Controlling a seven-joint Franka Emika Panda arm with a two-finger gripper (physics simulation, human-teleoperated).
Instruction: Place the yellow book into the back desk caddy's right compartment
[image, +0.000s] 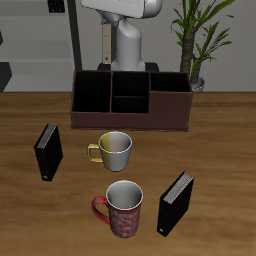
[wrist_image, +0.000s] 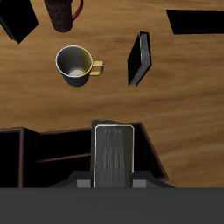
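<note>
The yellow book (wrist_image: 114, 156) hangs upright from my shut gripper (wrist_image: 114, 184), seen edge-on as a greyish slab. In the exterior view it is a thin grey strip (image: 107, 45) high above the back desk caddy (image: 130, 118), and my fingers cannot be made out there. In the wrist view the book is over the caddy's (wrist_image: 52, 144) end section next to a reddish-brown end wall (wrist_image: 153, 162). The black-divided sections lie beside that. The right compartment (image: 170, 88), wide with reddish-brown walls, is at the caddy's other end, away from the book.
A pale mug (image: 115, 148) stands just in front of the caddy, and a red patterned mug (image: 125, 208) stands nearer the table's front edge. Two black books (image: 48, 150) (image: 176, 202) stand upright on either side of the mugs. A potted plant (image: 195, 40) stands behind the caddy.
</note>
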